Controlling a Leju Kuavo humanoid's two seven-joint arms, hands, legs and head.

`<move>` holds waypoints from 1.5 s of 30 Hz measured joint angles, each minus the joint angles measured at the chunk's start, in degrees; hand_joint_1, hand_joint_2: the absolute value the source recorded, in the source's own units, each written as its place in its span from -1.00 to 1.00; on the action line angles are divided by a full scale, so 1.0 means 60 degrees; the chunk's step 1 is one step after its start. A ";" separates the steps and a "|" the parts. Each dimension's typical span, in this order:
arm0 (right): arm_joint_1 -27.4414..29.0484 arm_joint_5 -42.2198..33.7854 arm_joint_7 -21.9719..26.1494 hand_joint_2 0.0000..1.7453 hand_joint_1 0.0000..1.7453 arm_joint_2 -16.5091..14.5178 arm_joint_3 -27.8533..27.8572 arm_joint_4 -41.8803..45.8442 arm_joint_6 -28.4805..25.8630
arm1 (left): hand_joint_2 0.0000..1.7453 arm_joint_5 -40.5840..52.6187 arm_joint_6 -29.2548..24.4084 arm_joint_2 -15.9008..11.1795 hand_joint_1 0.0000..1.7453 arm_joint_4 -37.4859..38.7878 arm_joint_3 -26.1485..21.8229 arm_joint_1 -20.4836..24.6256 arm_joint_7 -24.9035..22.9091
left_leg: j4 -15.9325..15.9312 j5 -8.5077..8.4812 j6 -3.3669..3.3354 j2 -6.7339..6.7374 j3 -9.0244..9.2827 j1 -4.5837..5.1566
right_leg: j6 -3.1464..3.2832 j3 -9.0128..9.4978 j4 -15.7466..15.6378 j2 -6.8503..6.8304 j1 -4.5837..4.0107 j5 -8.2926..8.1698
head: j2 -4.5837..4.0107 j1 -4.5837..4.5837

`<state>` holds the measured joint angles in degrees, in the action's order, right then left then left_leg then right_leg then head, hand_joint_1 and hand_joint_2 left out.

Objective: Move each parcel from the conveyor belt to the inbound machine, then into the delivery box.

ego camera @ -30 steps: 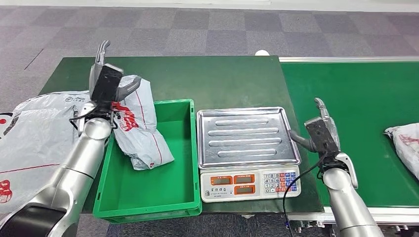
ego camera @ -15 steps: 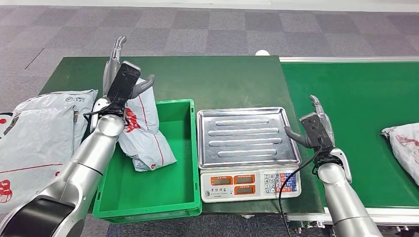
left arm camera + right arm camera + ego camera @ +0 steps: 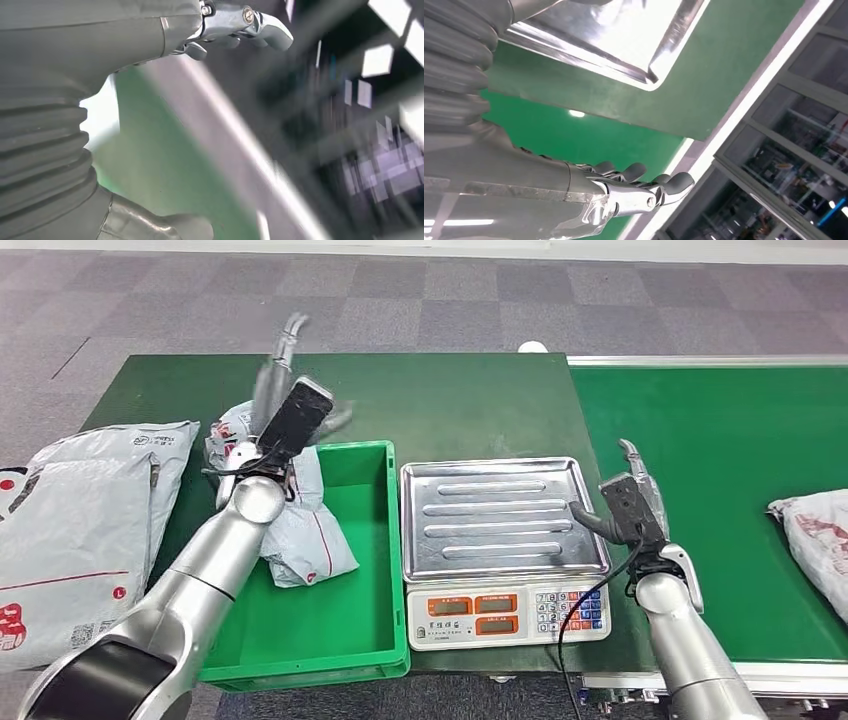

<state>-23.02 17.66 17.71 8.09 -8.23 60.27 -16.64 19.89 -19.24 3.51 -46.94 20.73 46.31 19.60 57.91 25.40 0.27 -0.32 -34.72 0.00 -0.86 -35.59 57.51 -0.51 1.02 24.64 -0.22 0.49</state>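
A large grey bag [image 3: 80, 530] lies flat at the table's [image 3: 430, 405] far left edge. Beside it the left arm reaches up over the green box [image 3: 330, 610], its left hand [image 3: 290, 415] raised above the box's back corner, fingers spread and blurred, holding nothing. A crumpled grey parcel [image 3: 300, 535] with red print sits just under that hand, leaning on the box's left wall and draped partly inside. To the right of the box stands the scale [image 3: 505, 540], its steel tray bare, orange displays and keypad facing the robot. The right hand [image 3: 632, 502] hovers upright just beside the tray's right edge, fingers extended and apart, thumb pointing toward the tray, holding nothing. Beyond it runs the green conveyor [image 3: 720, 470], where a second parcel [image 3: 815, 540] lies at the far right, well apart from the right hand.
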 joint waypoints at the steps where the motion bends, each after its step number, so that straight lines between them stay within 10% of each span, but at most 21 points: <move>1: 0.0031 0.0041 -0.0023 1.00 -1.00 -0.0014 -0.0036 -0.0013 0.0017 | 1.00 -0.0824 0.0982 0.0202 -1.00 -0.0057 0.0042 -0.0100 0.0038 | 0.0000 0.0002 -0.0002 0.0001 -0.0002 0.0002 | 0.0000 -0.0001 0.0000 0.0000 0.0002 0.0000 | 0.0000 0.0001; 3: -0.0021 0.0266 -0.0178 1.00 -1.00 -0.0074 -0.0135 -0.0074 -0.0026 | 1.00 -0.2813 0.3054 0.0652 -1.00 -0.0088 0.0079 -0.0321 0.0165 | 0.0000 0.0006 -0.0004 0.0004 -0.0005 0.0004 | -0.0001 -0.0003 -0.0001 0.0003 0.0004 0.0001 | 0.0000 0.0002; 9: -0.0884 0.1164 -0.0683 1.00 -1.00 -0.0230 -0.0424 -0.0670 -0.0390 | 1.00 -0.5017 0.4449 0.1507 -1.00 0.0710 0.0102 -0.0539 0.0461 | 0.0000 0.0003 -0.0003 0.0008 -0.0002 0.0003 | -0.0002 -0.0003 -0.0001 0.0008 0.0002 -0.0001 | 0.0000 0.0002; 26: -0.2494 0.1053 -0.0016 1.00 -1.00 -0.0270 -0.0450 -0.3547 -0.0658 | 1.00 -0.5878 0.4653 0.1680 -1.00 0.1848 0.0115 -0.0718 0.0529 | 0.0000 0.0000 -0.0002 0.0006 0.0000 0.0003 | -0.0003 -0.0004 0.0000 0.0006 0.0002 -0.0001 | 0.0000 0.0000; 45: -0.1221 0.6287 -0.4074 1.00 -1.00 0.1638 0.0297 -0.4446 -0.3459 | 1.00 -0.5376 0.4671 0.1722 -1.00 0.2465 0.0386 -0.0777 0.0403 | 0.0008 0.0017 -0.0018 0.0002 -0.0002 0.0004 | -0.0013 -0.0001 -0.0015 0.0003 0.0003 0.0005 | 0.0000 -0.0001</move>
<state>-30.34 55.39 -6.74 17.92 -6.45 33.59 -37.40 -12.36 8.79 13.84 -32.15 23.04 41.65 22.02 57.96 25.51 0.16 -0.31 -34.73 0.02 -0.94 -35.59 57.42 -0.49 1.04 24.67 -0.22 0.49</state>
